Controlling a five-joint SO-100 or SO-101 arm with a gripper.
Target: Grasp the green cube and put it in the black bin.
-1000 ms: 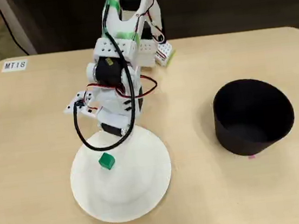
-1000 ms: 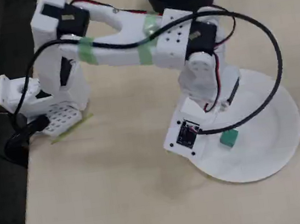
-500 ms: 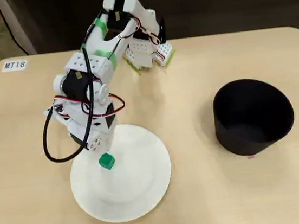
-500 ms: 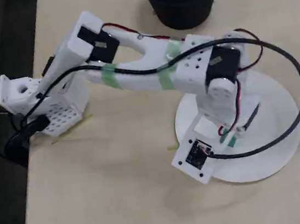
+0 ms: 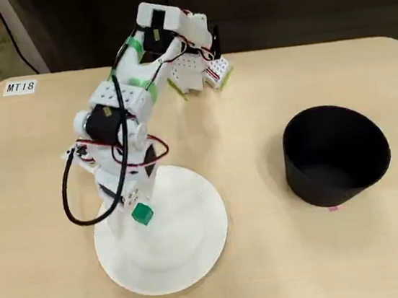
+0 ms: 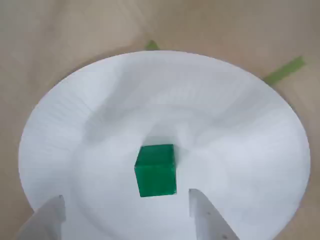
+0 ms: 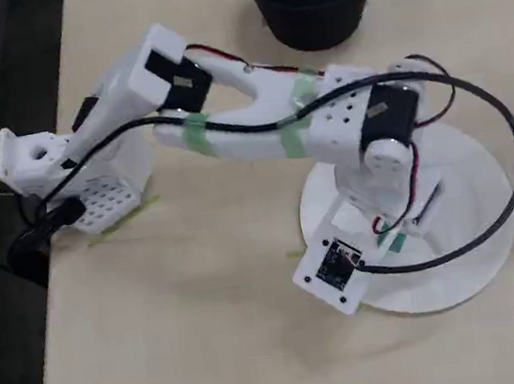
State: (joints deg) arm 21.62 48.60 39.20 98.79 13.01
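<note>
Green cube (image 6: 156,170) sits near the middle of the white paper plate (image 6: 240,125) on the tabletop (image 5: 272,271); in the wrist view it lies just beyond the hand (image 6: 127,212), between the lines of the two fingers (image 6: 207,215) but not touching either. Hand is released, jaws spread wide and poised low over the plate, nothing gripped; a fixed view shows the cube (image 5: 142,213) right beside the fingertips. Black bin (image 5: 336,154) stands upright on the tabletop well to the right of the plate in that fixed view, apart from the arm.
</note>
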